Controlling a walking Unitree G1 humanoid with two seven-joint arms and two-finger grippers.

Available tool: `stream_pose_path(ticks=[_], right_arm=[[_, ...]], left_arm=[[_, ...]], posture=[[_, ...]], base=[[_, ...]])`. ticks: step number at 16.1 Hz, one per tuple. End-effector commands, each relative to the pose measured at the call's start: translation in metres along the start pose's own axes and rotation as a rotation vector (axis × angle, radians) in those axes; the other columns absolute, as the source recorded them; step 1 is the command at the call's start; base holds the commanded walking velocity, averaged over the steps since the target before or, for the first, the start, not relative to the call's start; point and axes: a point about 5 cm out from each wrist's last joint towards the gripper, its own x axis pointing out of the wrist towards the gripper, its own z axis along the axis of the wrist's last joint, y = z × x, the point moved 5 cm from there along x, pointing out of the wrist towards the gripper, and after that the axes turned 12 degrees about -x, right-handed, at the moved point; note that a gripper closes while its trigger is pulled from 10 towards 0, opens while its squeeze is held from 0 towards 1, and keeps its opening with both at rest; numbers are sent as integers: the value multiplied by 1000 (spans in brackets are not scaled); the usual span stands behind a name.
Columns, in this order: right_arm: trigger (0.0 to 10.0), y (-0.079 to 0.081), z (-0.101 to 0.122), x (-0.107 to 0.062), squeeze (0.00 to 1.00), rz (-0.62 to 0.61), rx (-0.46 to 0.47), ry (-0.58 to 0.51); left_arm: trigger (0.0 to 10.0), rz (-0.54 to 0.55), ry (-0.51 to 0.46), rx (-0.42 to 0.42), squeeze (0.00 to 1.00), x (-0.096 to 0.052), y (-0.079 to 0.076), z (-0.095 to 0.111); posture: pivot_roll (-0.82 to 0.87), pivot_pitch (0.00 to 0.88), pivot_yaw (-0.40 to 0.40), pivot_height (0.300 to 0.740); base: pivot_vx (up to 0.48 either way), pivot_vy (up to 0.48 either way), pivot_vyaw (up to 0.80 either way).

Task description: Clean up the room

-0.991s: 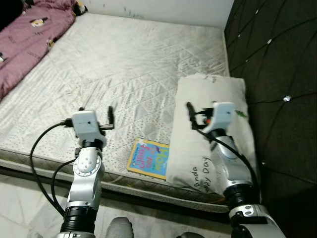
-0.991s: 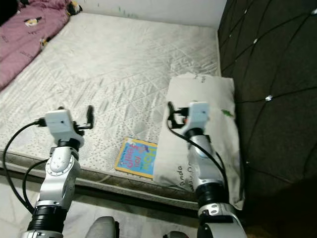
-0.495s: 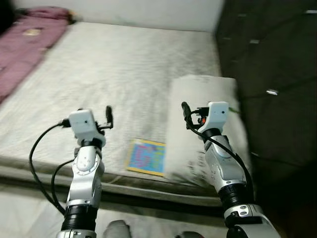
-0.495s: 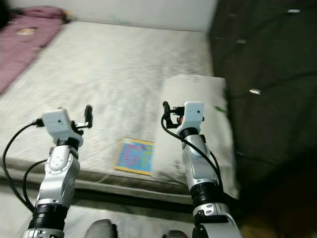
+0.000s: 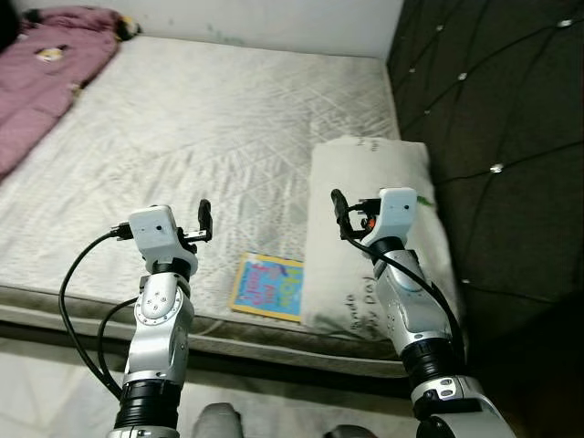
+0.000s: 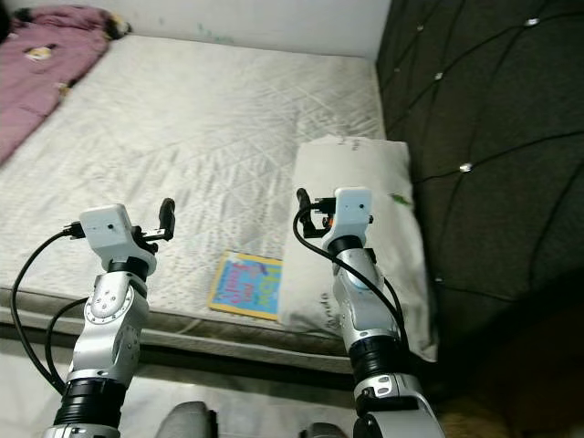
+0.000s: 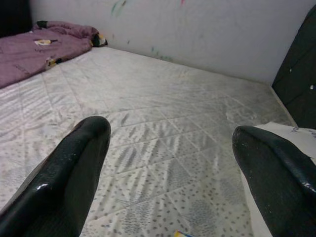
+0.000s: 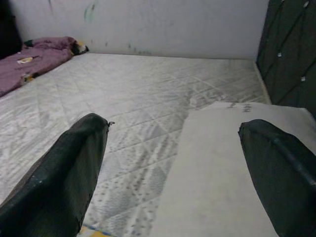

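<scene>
Bare quilted mattress (image 5: 228, 119) fills the scene, set against a dark tufted headboard (image 5: 493, 109) on the robot's right and a pale wall at the far end. A purple blanket (image 5: 41, 68) lies bunched in the far left corner. A white pillow (image 5: 365, 182) lies lengthwise along the headboard side. Touching its near left edge, a colourful book (image 5: 269, 287) lies flat close to the mattress's front edge.

Both arms are raised over the front edge of the bed. The left gripper (image 5: 204, 219) hovers above bare mattress, left of the book; its fingers (image 7: 74, 168) stand wide apart and hold nothing. The right gripper (image 5: 338, 208) hovers above the pillow, fingers (image 8: 64, 173) likewise spread wide and empty.

Judged step: approach and target selection; nothing is grasped yet. The book appears the nearest loose item. The next move would call for lowering a gripper to the book's free edge, since it lies flat and offers little to pinch.
</scene>
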Motion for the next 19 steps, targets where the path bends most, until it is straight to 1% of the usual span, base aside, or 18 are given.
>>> stream_pose_path(ticks=[1,3,4,6,7,8,9,11,13,15,17,19], right_arm=[[10000,-2,-1,1,0,-13,-4,3],[10000,-4,-2,0,0,-52,9,4],[10000,-6,-4,-3,0,-65,12,12],[10000,-7,-6,-4,0,-51,0,22],[10000,-8,-6,-4,0,-47,-4,23],[10000,-11,-5,-2,0,-29,-32,24],[10000,-12,-6,-1,0,-22,-33,29],[10000,-8,-8,2,0,8,-44,41],[10000,0,-8,5,0,33,-49,43],[10000,3,-6,7,0,41,-53,43],[10000,4,-7,7,0,42,-44,48],[10000,1,-7,7,0,32,-43,48]], left_arm=[[10000,-9,19,-1,0,1,-3,-3],[10000,-27,43,7,0,4,-3,-6],[10000,-28,45,-7,0,9,-2,-5],[10000,-1,42,-29,0,12,1,-6],[10000,-1,41,-31,0,12,1,-6],[10000,7,34,-34,0,9,-1,-7],[10000,19,29,-39,0,5,0,-7],[10000,58,11,-50,0,0,6,-5],[10000,93,1,-64,0,-2,15,-2],[10000,90,1,-67,0,0,16,-2],[10000,72,0,-61,0,2,13,-1],[10000,64,0,-59,0,3,10,0]], posture=[[-25,0,57,740],[-42,0,78,740],[-54,0,74,740],[-58,0,53,740],[-58,0,49,740],[-46,0,18,740],[-30,0,-4,740],[6,0,-43,740],[20,0,-56,740],[21,0,-55,740],[15,0,-46,740],[6,0,-42,740]], base=[[0,0,0],[0,0,0],[0,0,0],[0,0,0],[0,0,0],[0,0,0],[0,0,0],[0,0,0],[0,0,0],[0,0,0],[0,0,-800],[0,255,-800]])
